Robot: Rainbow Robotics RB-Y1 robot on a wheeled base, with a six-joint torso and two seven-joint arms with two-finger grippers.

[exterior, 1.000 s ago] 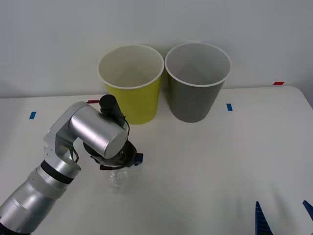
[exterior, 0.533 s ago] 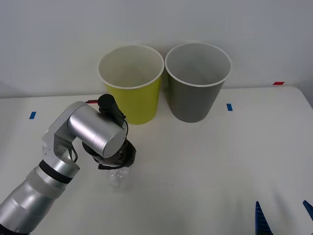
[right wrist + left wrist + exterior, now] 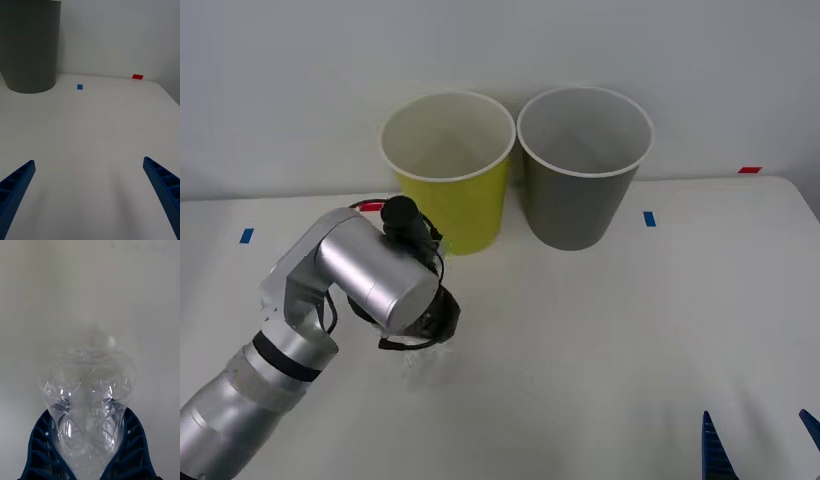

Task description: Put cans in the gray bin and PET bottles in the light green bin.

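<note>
My left claw has just squeezed shut on the bottle low over the surface, so next comes lifting it to the light green bin.

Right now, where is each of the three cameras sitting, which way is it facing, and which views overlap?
Front view: above the arms, looking down at the table, light green bin and gray bin; left arm shows.
Right wrist view: on the parked right end effector, open, facing the gray bin.
Left wrist view: on the left end effector, shut around the PET bottle.
Front and right wrist views share the gray bin.
</note>
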